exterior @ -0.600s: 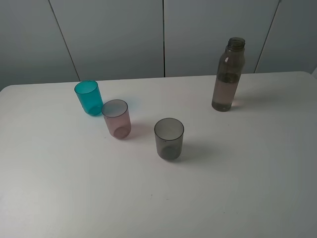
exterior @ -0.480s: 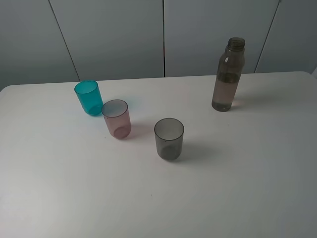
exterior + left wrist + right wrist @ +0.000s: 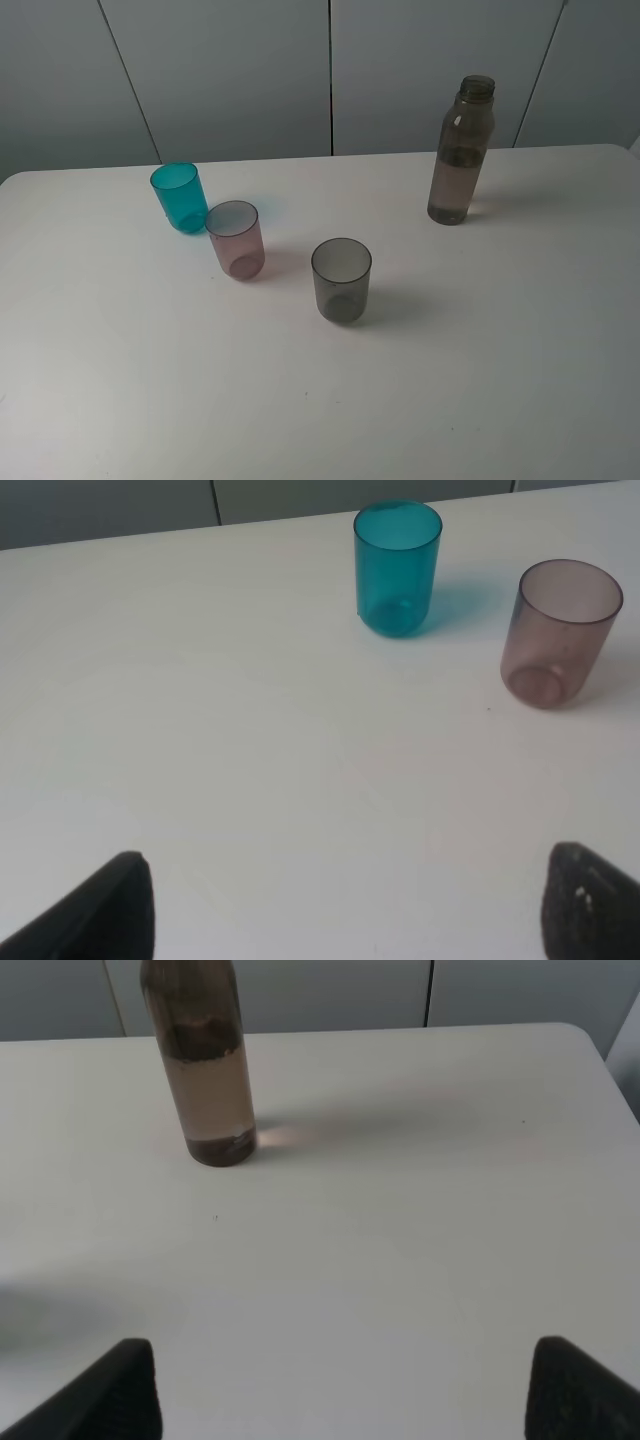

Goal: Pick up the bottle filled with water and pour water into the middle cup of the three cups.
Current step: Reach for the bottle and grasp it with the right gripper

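The smoky brown-grey bottle (image 3: 459, 152) stands upright at the back right of the white table, partly filled with water; it also shows in the right wrist view (image 3: 203, 1065). Three cups stand in a diagonal row: a teal cup (image 3: 180, 198), the pale pink middle cup (image 3: 236, 240) and a smoky grey cup (image 3: 341, 280). The left wrist view shows the teal cup (image 3: 397, 568) and the pink cup (image 3: 558, 633). My left gripper (image 3: 345, 910) is open and empty, well short of the cups. My right gripper (image 3: 340, 1390) is open and empty, well short of the bottle. Neither arm shows in the exterior view.
The white table (image 3: 480, 380) has its right corner edge well to the right of the bottle in the right wrist view (image 3: 600, 1050). A grey panelled wall (image 3: 330, 70) stands behind the table's far edge.
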You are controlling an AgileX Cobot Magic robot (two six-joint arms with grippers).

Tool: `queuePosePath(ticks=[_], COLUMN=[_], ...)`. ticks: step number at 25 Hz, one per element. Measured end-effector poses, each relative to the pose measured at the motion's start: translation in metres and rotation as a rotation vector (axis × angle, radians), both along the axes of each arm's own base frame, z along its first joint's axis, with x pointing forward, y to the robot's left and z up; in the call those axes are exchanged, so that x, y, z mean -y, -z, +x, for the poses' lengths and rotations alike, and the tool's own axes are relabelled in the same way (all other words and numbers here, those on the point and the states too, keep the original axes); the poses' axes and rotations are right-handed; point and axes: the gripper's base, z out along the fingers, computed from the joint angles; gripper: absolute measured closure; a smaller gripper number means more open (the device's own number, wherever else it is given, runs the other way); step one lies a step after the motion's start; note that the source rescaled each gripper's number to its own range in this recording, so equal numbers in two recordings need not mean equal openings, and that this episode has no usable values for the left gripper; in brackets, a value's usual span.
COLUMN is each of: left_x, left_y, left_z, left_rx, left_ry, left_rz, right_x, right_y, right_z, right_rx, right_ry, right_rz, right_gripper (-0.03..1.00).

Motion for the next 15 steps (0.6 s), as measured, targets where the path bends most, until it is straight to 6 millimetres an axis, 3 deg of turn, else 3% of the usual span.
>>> queuePosePath(ticks=[15], left_x=[0.0000], left_y=[0.0000], left_z=[0.0000], left_rx=[0.000], left_ry=[0.002], left_rz=[0.003], right_x=[-0.0011], right_y=[-0.0001], right_z=[0.0000], right_rx=[0.001], right_ry=[-0.008], right_rz=[0.009], right_gripper=[0.58])
